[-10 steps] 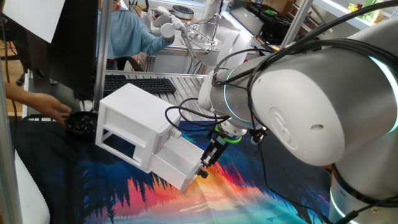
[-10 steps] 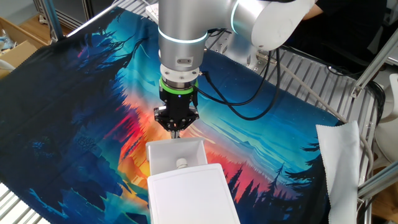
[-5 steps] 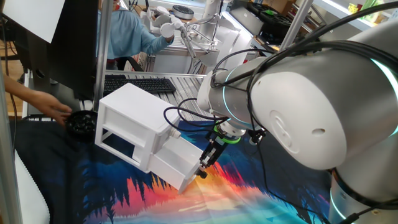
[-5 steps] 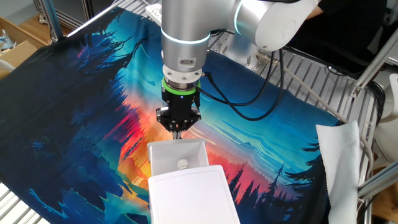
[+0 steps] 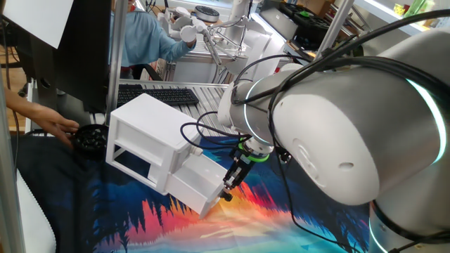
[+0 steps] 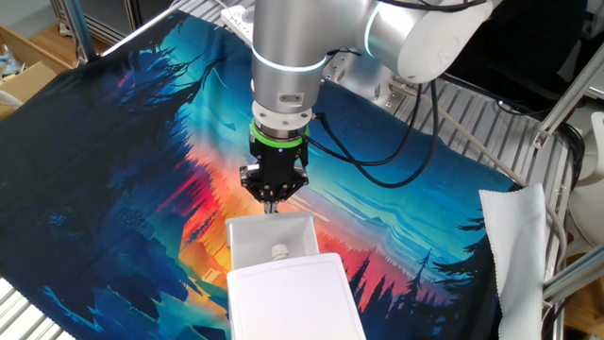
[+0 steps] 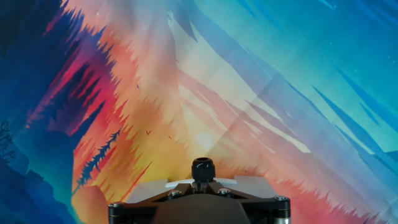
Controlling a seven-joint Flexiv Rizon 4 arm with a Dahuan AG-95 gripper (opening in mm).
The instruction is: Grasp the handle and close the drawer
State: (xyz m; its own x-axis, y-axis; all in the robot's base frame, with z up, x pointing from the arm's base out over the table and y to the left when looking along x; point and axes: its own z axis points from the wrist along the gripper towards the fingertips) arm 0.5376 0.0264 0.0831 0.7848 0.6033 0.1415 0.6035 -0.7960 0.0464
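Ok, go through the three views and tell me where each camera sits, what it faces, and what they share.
One fixed view: raised beside the table, facing the cabinet and its open drawer side-on; the arm's big joints fill the right.
The other fixed view: high behind the cabinet, looking down over the drawer at the tool and wrist.
Hand view: on the hand, looking down along the fingers at the handle, which the closed tool grips, and the cloth.
Shared: both fixed views show drawer, tool and cloth.
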